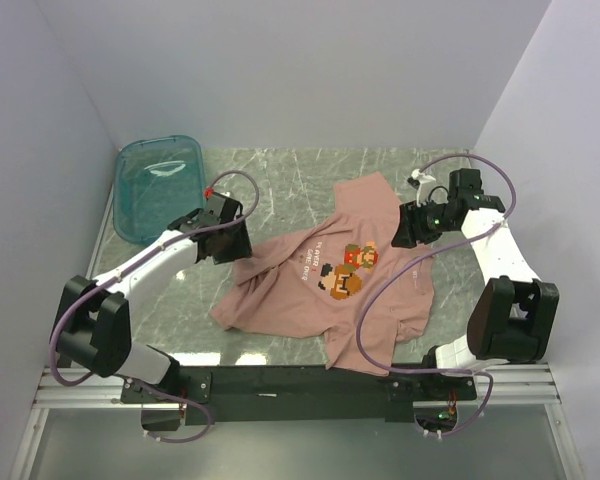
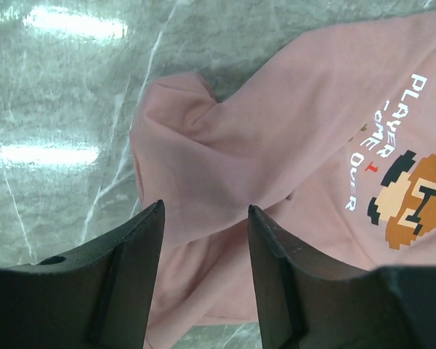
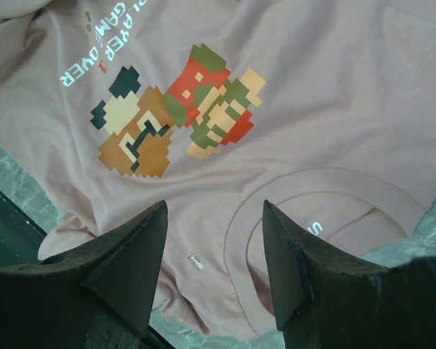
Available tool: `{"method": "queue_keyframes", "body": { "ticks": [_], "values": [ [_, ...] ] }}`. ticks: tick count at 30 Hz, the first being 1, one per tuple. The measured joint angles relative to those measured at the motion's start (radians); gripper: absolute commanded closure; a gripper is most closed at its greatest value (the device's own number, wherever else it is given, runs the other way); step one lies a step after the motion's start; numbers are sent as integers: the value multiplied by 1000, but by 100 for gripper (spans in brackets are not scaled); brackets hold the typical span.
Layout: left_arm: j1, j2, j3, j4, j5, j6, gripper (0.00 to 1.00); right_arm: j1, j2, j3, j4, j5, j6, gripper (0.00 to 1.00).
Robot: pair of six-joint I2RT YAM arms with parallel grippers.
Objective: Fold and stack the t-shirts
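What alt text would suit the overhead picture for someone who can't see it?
A rumpled pink t-shirt with a pixel-figure print lies on a marble table, between the robot's left gripper and right gripper. A teal tub sits at the far left.

1. A robot lab test cell: 3 plain white walls (image 1: 280, 70) box in a marble-patterned counter (image 1: 280, 175).
2. The left arm (image 1: 150, 258) and right arm (image 1: 492, 240), both cabled, are bolted to a black bar (image 1: 310, 383) at 6 o'clock.

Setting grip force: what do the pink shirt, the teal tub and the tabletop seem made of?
T-shirt: soft matte knit, probably cotton; it wrinkles and drapes. Tub: see-through plastic with glossy highlights. Tabletop: polished veined stone or laminate lookalike; reflects lights.
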Motion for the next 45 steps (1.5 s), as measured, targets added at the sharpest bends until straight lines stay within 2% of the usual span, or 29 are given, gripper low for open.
{"method": "queue_keyframes", "body": {
  "ticks": [10, 18, 21, 23, 24, 26, 34, 39, 45],
  "values": [
    [-5, -21, -1, -50, 22, 56, 45, 0, -17, -11, 4, -2, 1, 38],
    [-70, 3, -31, -71, 11, 78, 45, 3, -4, -11, 4, -12, 5, 38],
    [-99, 70, -19, -72, -14, 86, 53, 3, -4, -11, 4, -12, 8, 38],
    [-111, 125, -5, -72, -39, 86, 72, 3, -4, -11, 4, -12, 8, 38],
    [-116, 151, 5, -76, -56, 90, 89, 3, -4, -11, 4, -12, 8, 38],
    [-119, 184, 28, -88, -91, 98, 98, 3, -4, -11, 4, -12, 8, 38],
    [-115, 190, 192, -129, -217, 151, 100, 4, -5, -12, 5, -12, 8, 38],
    [-63, 209, 310, -132, -224, 204, 100, 4, -5, -12, 4, -12, 8, 38],
    [10, 304, 450, -132, -206, 247, 100, 4, -5, -12, 4, -10, 8, 38]
  ]
}}
